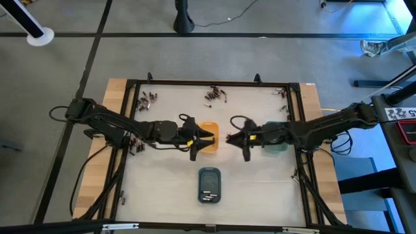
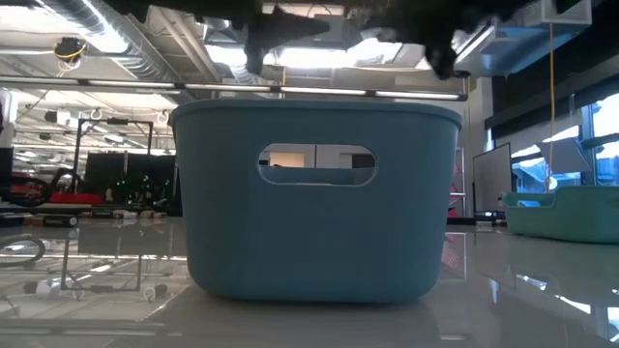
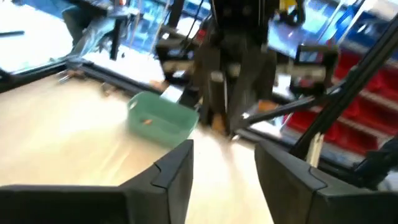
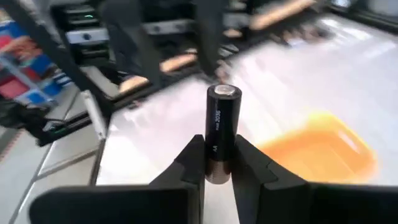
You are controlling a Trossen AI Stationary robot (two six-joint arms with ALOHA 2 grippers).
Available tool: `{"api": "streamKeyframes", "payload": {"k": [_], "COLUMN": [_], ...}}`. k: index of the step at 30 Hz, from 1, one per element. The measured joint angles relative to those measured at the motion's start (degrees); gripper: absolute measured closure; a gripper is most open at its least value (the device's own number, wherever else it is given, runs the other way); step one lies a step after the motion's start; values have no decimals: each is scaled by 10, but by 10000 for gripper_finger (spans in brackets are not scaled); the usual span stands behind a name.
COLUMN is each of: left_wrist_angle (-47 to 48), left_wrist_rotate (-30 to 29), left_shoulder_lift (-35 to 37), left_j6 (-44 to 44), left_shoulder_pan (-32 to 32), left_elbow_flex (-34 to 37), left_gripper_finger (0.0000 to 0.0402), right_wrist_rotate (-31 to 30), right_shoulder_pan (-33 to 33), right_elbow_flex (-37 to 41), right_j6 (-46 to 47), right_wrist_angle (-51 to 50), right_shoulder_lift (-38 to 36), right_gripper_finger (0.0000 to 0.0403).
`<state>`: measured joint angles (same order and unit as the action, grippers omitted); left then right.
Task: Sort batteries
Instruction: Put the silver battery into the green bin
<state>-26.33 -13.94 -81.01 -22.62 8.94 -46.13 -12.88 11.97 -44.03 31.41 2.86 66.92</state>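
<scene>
My right gripper [image 1: 231, 138] hangs above the table's middle, between the orange tray [image 1: 209, 146] and the green tray [image 1: 278, 145], shut on one dark battery [image 4: 221, 127] with a silvery end cap. My left gripper [image 1: 203, 139] faces it from the left above the orange tray, open, with nothing between its fingers [image 3: 177, 171]. In the left wrist view the right arm's gripper [image 3: 233, 93] shows just to the right of the green tray [image 3: 160, 118]. Loose batteries lie in heaps at the far left [image 1: 147, 99] and far middle [image 1: 215, 95]. My right gripper pinches the battery's lower end [image 4: 219, 167] between its two fingers. The fingers come from the table's right, slanting slightly down. The rest of the cell sticks out past the fingertips, silvery cap [image 4: 224, 92] outermost, lifted clear of the table.
A slate-blue tray [image 1: 209, 175] with a few batteries in it stands toward the near edge; it fills the low view [image 2: 314, 222]. More batteries lie at the far right corner [image 1: 283, 92] and beside the left arm [image 1: 134, 147]. A black frame [image 1: 214, 83] borders the table.
</scene>
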Motion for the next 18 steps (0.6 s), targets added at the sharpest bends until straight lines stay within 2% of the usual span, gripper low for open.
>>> {"api": "streamKeyframes", "payload": {"k": [5, 8, 14, 18], "left_wrist_angle": [172, 247, 289, 287], "left_wrist_rotate": [0, -2, -18, -30], "left_shoulder_lift": [54, 76, 86, 86], "left_j6": [-12, -23, -26, -16], "left_shoulder_pan": [-4, -2, 7, 9], "left_elbow_flex": [0, 0, 0, 0], "left_gripper_finger": [223, 222, 221, 221], "right_wrist_rotate": [-42, -46, -30, -23], "right_shoulder_pan": [0, 0, 0, 0], "right_elbow_flex": [0, 0, 1, 1], "right_j6": [113, 200, 363, 415], "right_wrist_angle": [-239, -380, -606, -676], "right_shoulder_lift": [-82, -111, -123, -112], "right_gripper_finger": [358, 358, 358, 358]}}
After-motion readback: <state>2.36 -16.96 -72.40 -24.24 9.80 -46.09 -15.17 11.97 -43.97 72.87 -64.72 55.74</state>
